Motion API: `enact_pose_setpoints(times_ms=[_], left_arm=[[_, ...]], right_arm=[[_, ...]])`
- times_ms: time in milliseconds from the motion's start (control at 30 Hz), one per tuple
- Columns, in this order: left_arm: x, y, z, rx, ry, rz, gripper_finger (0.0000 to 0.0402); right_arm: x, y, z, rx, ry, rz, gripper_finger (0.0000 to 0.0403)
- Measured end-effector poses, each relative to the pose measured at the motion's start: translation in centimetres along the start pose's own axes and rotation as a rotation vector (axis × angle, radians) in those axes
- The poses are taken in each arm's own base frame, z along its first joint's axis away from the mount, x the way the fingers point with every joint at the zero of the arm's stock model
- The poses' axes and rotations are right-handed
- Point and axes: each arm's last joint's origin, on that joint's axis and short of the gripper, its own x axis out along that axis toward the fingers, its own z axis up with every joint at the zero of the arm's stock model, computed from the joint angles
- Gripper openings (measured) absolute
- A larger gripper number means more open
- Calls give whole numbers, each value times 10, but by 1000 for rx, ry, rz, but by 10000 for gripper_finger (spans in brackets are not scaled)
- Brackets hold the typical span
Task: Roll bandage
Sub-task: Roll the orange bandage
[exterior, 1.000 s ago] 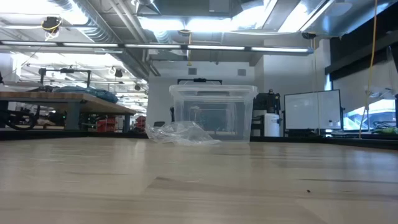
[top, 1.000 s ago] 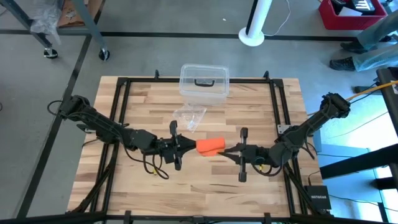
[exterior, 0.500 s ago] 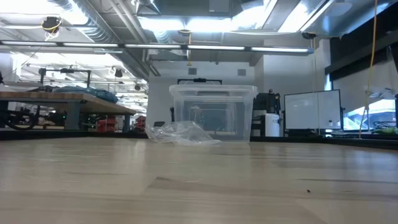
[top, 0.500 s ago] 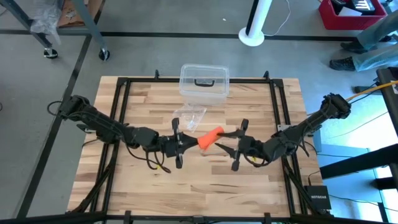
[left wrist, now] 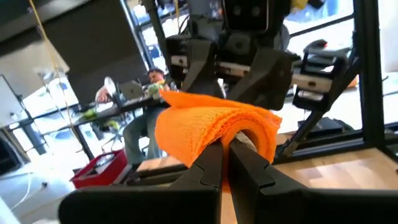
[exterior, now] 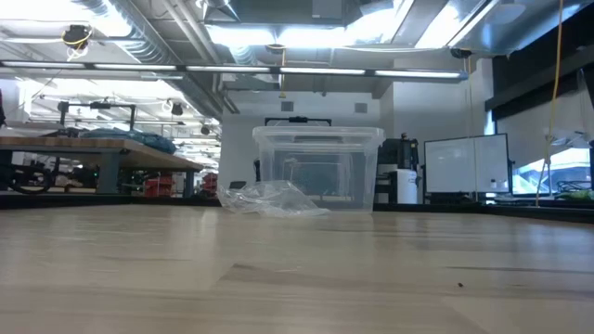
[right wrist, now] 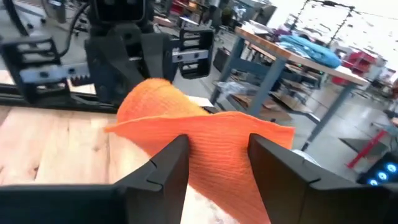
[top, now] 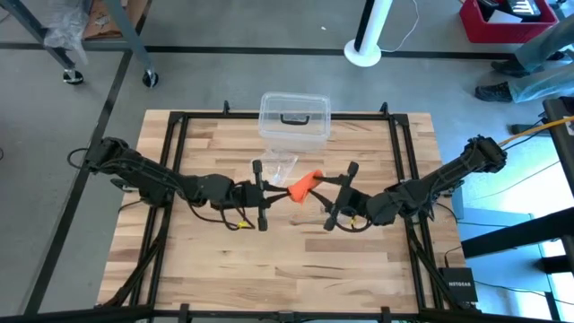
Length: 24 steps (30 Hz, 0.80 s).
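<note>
The orange bandage (top: 303,186) hangs in the air over the middle of the table, between my two grippers. My left gripper (top: 280,190) comes from the table's left and is shut on it (left wrist: 227,144). From the right comes my right gripper (right wrist: 217,149), open, with one finger on either side of the bandage's other end (right wrist: 217,140); whether they touch it I cannot tell. The low view shows neither the grippers nor the bandage. My left gripper pinches the bandage between its two fingertips (left wrist: 211,158), coming level from the table's left. The cloth curls in several layers over and around the fingertips (left wrist: 249,124). The bandage is lifted clear of the table and slants toward the far right.
A clear plastic box (top: 294,117) with a dark handle stands at the table's far edge, with a crumpled transparent plastic piece (top: 273,168) just in front of it, close to the grippers. Bare wood lies toward the near edge (top: 269,269).
Both grippers have gone toward the table's far edge with the bandage between them, and my left gripper has rolled about its own line. My right gripper has opened. The bandage, broad and flat before, now shows narrower and slanted.
</note>
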Motion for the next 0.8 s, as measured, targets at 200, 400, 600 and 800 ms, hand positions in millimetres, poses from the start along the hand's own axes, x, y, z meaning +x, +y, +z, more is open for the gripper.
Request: enact_pose_setpoints(times_ms=[200,400,600,800], left_arm=[[2,2,-7,11,52,-5,4],[2,1,-7,3,55,-16,4],[2,1,-9,4,65,-8,4],[1,0,-7,21,53,-13,4]], right_arm=[[4,-3,-2,128,15,-28,168],[7,-5,-4,197,22,-46,167],[11,-5,-9,153,53,-58,167],[-18,-7,7,85,-12,24,167]])
